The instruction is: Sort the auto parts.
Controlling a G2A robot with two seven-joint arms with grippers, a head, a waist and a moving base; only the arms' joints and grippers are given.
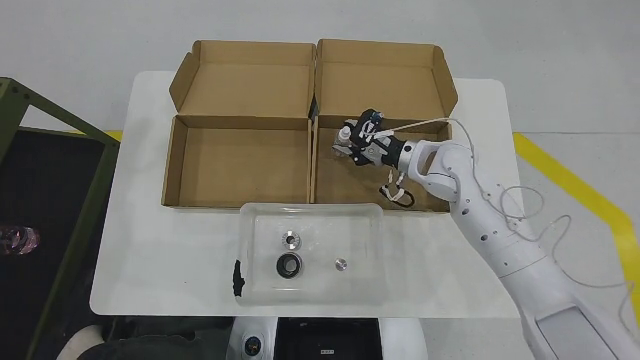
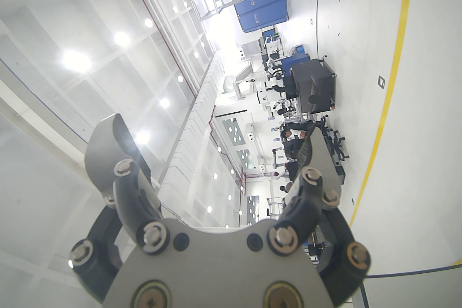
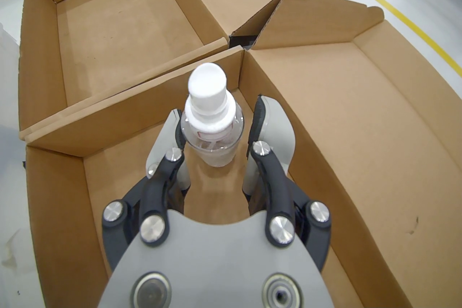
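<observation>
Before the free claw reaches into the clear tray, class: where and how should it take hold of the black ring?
Across the outer rim of the black ring, coming straight down from above. It seems to lie flat in the clear tray, whose walls would hinder a sideways approach.

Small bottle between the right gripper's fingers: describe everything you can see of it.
The small bottle is clear plastic with a white stepped cap, fitted on. The right gripper has let go of its body, which is between the opening fingers, cap pointing away from the wrist, over the right-hand cardboard box near a corner. Whether it touches the floor is unclear.
</observation>
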